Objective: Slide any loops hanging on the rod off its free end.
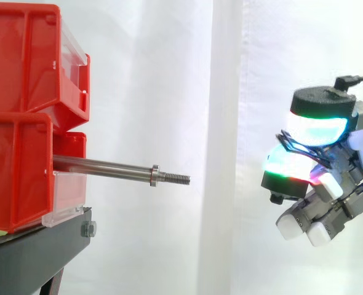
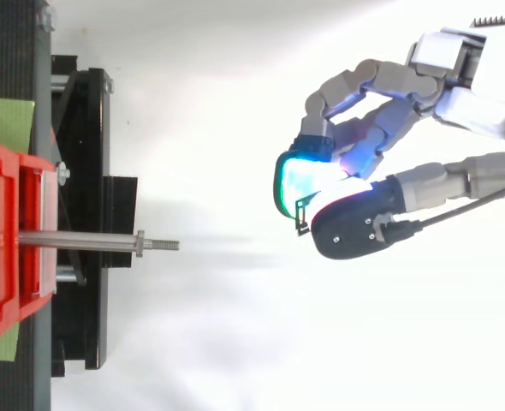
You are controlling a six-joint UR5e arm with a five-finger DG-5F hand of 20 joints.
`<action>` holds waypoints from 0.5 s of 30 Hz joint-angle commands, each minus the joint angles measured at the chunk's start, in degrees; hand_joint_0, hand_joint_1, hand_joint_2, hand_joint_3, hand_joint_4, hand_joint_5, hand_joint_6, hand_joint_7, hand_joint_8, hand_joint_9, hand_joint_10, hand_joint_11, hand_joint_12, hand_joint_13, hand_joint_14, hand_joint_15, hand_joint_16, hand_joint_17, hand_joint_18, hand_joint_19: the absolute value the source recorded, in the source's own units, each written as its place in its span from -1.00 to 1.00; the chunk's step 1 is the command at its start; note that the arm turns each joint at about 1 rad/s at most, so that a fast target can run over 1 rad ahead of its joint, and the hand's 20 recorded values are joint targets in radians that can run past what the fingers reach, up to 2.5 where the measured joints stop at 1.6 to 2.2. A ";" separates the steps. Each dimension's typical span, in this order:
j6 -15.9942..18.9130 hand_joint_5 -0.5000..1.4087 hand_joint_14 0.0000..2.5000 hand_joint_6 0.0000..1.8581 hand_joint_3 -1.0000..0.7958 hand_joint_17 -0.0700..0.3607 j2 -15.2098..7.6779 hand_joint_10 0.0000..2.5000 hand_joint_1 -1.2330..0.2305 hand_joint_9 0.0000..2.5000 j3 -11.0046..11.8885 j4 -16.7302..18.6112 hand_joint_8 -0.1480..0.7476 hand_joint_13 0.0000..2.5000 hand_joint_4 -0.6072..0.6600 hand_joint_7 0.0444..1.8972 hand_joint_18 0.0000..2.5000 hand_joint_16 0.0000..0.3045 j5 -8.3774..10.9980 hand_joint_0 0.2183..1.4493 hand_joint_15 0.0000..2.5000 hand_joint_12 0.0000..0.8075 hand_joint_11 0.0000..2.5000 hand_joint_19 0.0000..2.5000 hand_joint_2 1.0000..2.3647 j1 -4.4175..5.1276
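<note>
**Rod bare, thin loop pinched in the hand**

The steel rod sticks out rightward from the lower of the red bins. It lies level, its collar and threaded tip are free, and nothing hangs on it. Well apart to the right, the hand has its glowing pads pressed together on what looks like a thin dark loop, with a bit sticking out to the left from between them. On that reading the task looks done. The loop should be light, limp and easily dropped, so a firm pinch on the strand itself suits it. The threads could snag it; the smooth shaft would not.
</note>
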 commanded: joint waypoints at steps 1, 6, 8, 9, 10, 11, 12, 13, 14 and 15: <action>0.15 -0.58 -0.99 -0.01 -0.37 -0.18 -0.01 -0.99 -0.12 -0.06 0.00 0.00 -0.06 -0.46 0.24 0.06 -0.53 -0.69 0.03 -0.38 -0.76 -0.15 -0.58 -0.70 -0.99 0.16; 0.15 -0.57 -0.99 -0.03 -0.12 -0.11 -0.01 -0.99 -0.03 -0.06 0.00 -0.26 0.02 -0.45 0.20 0.05 -0.52 -0.64 0.03 -0.41 -0.76 -0.07 -0.61 -0.70 -0.98 0.24; 0.15 -0.57 -0.99 -0.03 -0.03 -0.01 -0.01 -0.99 -0.10 -0.08 0.00 -0.26 0.09 -0.43 0.22 0.03 -0.47 -0.58 0.21 -0.39 -0.77 0.04 -0.62 -0.73 -1.00 0.24; 0.15 -0.57 -0.99 -0.03 -0.02 0.00 -0.01 -0.99 -0.11 -0.08 0.00 -0.26 0.10 -0.44 0.22 0.03 -0.47 -0.57 0.21 -0.39 -0.77 0.04 -0.62 -0.74 -1.00 0.33; 0.15 -0.57 -0.99 -0.03 -0.02 0.02 -0.01 -0.99 -0.15 -0.09 0.00 -0.26 0.11 -0.44 0.22 0.01 -0.47 -0.57 0.21 -0.40 -0.77 0.06 -0.62 -0.74 -0.95 0.33; 0.15 -0.57 -0.99 -0.03 -0.02 0.03 -0.01 -0.99 -0.19 -0.11 0.00 -0.26 0.11 -0.44 0.23 0.00 -0.47 -0.56 0.21 -0.43 -0.77 0.07 -0.62 -0.75 -0.86 0.33; 0.15 -0.58 -0.99 -0.02 -0.03 0.04 0.07 -0.99 -0.24 -0.11 0.00 -0.26 0.12 -0.44 0.24 -0.01 -0.46 -0.55 0.21 -0.47 -0.77 0.08 -0.62 -0.75 -0.72 0.33; 0.15 -0.58 -0.99 -0.02 0.00 0.03 -0.01 -0.99 -0.33 -0.13 0.00 -0.26 0.11 -0.45 0.23 -0.03 -0.46 -0.55 0.21 -0.47 -0.77 0.08 -0.62 -0.75 -0.64 0.33; 0.24 -0.59 -0.99 -0.01 0.00 0.03 -0.01 -0.99 -0.35 -0.13 0.00 -0.26 0.11 -0.45 0.22 -0.05 -0.46 -0.56 0.21 -0.47 -0.77 0.07 -0.61 -0.75 -0.64 0.33; 0.24 -0.59 -0.99 -0.01 0.00 0.03 -0.01 -0.99 -0.35 -0.13 0.00 -0.26 0.11 -0.45 0.22 -0.06 -0.47 -0.56 0.30 -0.46 -0.77 0.07 -0.61 -0.75 -0.65 0.33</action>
